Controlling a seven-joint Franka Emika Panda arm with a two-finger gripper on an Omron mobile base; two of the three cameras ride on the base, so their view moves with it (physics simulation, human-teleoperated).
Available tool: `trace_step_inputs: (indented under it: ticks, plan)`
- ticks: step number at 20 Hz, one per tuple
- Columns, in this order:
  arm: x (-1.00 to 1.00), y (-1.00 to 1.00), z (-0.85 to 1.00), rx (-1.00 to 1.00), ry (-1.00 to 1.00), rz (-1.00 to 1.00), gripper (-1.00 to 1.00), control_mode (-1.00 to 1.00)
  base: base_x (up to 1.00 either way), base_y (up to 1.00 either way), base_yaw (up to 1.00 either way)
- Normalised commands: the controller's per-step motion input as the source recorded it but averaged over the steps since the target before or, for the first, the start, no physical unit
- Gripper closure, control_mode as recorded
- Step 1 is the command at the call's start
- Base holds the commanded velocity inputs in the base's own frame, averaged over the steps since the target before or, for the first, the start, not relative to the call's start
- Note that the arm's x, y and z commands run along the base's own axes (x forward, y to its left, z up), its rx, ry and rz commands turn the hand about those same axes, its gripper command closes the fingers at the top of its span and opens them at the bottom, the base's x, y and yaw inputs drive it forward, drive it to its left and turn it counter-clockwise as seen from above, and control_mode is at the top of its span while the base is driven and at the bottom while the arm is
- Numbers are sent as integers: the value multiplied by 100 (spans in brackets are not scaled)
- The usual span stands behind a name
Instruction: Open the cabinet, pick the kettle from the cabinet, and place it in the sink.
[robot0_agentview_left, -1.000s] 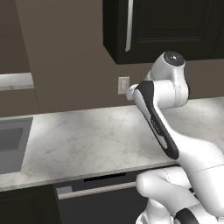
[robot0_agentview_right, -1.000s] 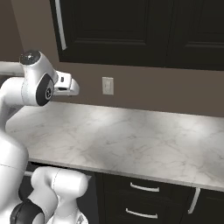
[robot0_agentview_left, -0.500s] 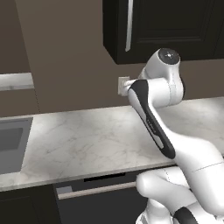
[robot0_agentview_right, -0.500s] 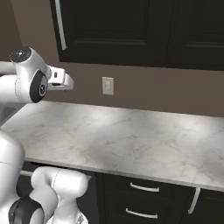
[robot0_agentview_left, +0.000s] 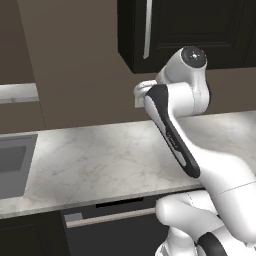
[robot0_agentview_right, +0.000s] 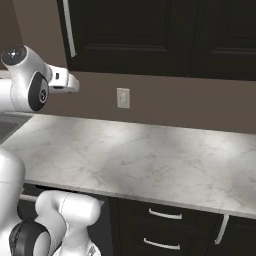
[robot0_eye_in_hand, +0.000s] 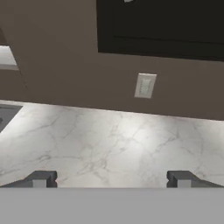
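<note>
Cabinet (robot0_agentview_left: 200, 30) shut, up on far wall above tabletop (robot0_agentview_right: 140, 160), kettle presumably inside; fingers (robot0_eye_in_hand: 41, 178) spread wide, empty, low; hand should rise, square to the handle (robot0_agentview_left: 148, 30), then close.

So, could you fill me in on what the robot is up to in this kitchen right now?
The white arm is raised over the white marble counter, with its open two-finger gripper holding nothing and facing the brown wall and its white outlet plate. The black wall-mounted cabinet with the long silver bar handle above is shut and untouched. The grey recessed sink sits off to the left. No step of the job is done yet.
</note>
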Motion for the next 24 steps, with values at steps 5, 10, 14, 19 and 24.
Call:
trace_step_inputs:
  ticks: [5, 10, 14, 19, 24]
  plan:
    - [0, 1, 22, 0, -22, -1, -100, -100, 0, 0, 0]
    - [7, 0, 21, 6, -6, -4, -100, -100, 0, 0, 0]
    - [13, 0, 27, 6, 8, -6, -100, -100, 0, 0, 0]
    - [9, 2, 32, 0, 0, -4, -100, -100, 0, 0, 0]
    - [8, 0, 31, 0, 0, -1, -100, -100, 0, 0, 0]
